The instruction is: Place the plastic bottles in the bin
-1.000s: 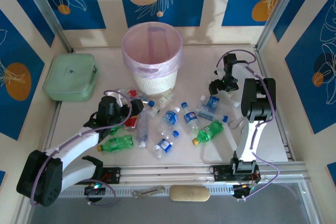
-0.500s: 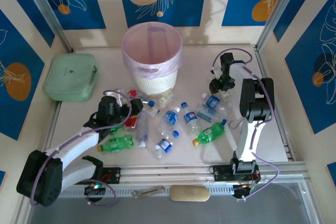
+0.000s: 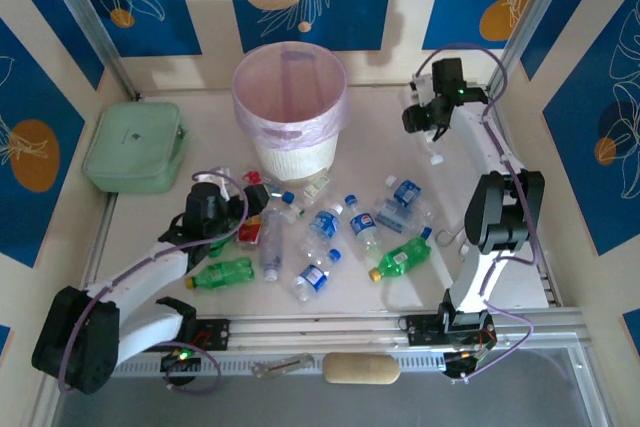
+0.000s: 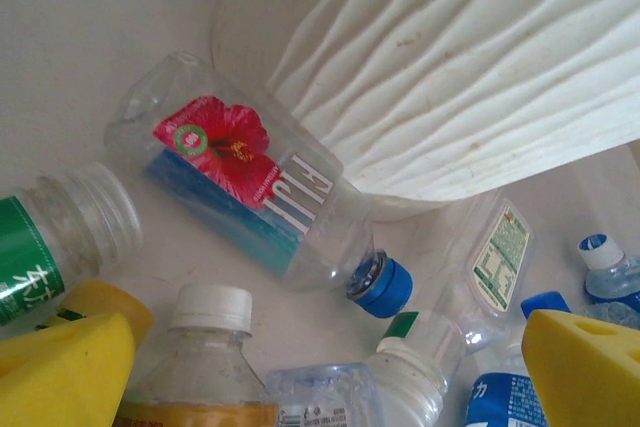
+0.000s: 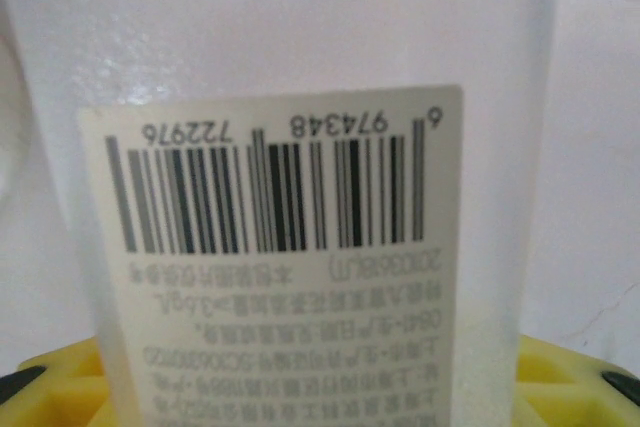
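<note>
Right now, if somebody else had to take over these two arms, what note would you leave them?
Left hand: open, empty, low over the left end of the pile of bottles lying on the table in front of the bin.
Right hand: shut on a barcode-labelled bottle, to the right of the bin.
Done: one bottle gripped; none seen inside the bin.
Left: drop that bottle in, then move the pile over one by one.

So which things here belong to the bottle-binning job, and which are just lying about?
Job: scattered plastic bottles, including the Fiji bottle; barcode-labelled bottle in the right pincer; white bin with pink liner.
Lying about: pale-green lidded box; beige pad at the near edge.
</note>
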Robot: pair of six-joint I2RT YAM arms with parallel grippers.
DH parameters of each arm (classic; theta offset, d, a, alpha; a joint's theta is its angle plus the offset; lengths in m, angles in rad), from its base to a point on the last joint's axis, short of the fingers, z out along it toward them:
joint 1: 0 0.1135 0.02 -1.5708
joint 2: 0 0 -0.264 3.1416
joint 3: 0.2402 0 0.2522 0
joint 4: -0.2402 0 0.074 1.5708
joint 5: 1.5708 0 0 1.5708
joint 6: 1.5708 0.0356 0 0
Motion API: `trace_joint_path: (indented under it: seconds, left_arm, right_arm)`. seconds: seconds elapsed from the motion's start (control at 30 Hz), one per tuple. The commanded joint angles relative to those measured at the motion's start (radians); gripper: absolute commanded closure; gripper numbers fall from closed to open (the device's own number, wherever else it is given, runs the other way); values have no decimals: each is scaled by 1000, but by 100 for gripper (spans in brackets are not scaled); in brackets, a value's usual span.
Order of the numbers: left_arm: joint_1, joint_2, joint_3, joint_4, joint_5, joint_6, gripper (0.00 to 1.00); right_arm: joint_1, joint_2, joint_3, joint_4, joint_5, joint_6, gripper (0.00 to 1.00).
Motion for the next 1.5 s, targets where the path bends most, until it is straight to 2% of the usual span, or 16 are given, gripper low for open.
trace_joint_path:
  seconds: [0.0,0.17,0.47,0.63,0.8,0.87,0.97,1.17,1.47]
  left_arm:
    - [23,-19,-10,31,-33,-26,1]
    - [67,-28,-33,55,-23,-65,1]
    - [113,-103,-74,44,-18,-70,1]
    - [124,-148,-94,29,-17,-67,1]
    - [127,-210,-109,-15,-15,-54,1]
    - [127,-240,-114,-37,-20,-43,1]
    - [129,-285,-118,-78,-31,-27,1]
    - [132,-342,-135,-116,-53,-15,1]
    - [132,-309,-134,-75,-40,-24,0]
  right_arm:
    - [49,-51,62,-16,-82,94,48]
    - [167,-82,186,30,-139,155,47]
    - [403,-12,515,84,-32,97,46]
    - [487,125,708,122,-16,18,45]
    - [495,354,1005,53,-57,43,44]
    - [496,416,1066,57,-81,53,44]
    - [502,458,1062,90,-109,71,44]
    - [515,468,942,85,-136,129,44]
    - [562,482,826,-2,-101,128,44]
